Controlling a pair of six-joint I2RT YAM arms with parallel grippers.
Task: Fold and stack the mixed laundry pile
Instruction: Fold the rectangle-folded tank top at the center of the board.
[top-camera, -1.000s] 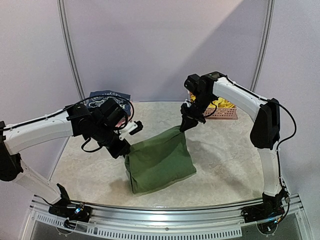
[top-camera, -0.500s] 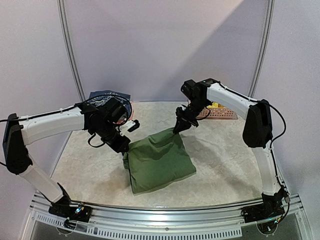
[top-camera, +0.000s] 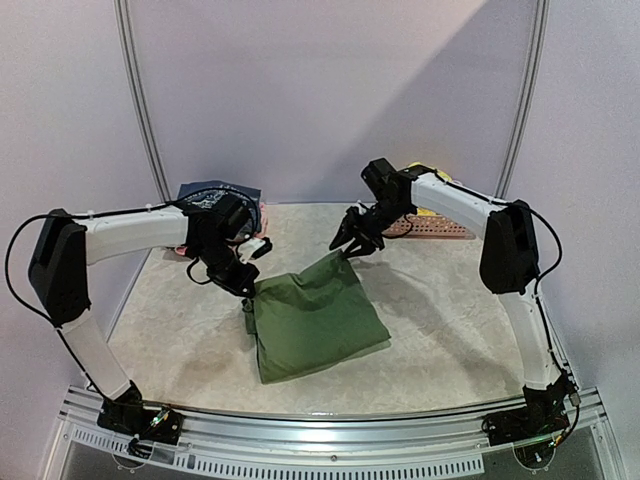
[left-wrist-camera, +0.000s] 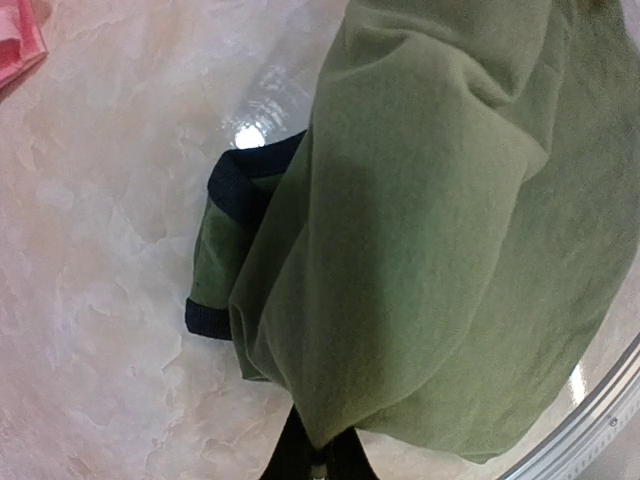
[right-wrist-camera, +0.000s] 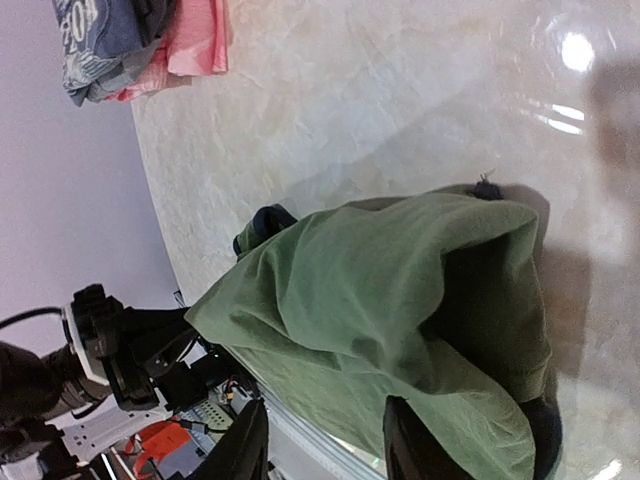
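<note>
The olive-green shirt lies folded in the middle of the table, its dark trim poking out at the left edge. My left gripper is shut on the shirt's far-left corner, and the cloth hangs from the pinch. My right gripper hovers open just above the shirt's far corner. Its two fingers stand apart, with the green cloth lying beyond them. A sliver of yellow shorts shows in the basket behind the right arm.
The pink lattice basket stands at the back right. A stack of folded clothes, dark blue on top with pink beneath, sits at the back left. The table's metal front rail runs along the near edge.
The right gripper has opened and let go of the shirt's far corner. The right gripper has drifted a little left. The left gripper still pinches its corner.
</note>
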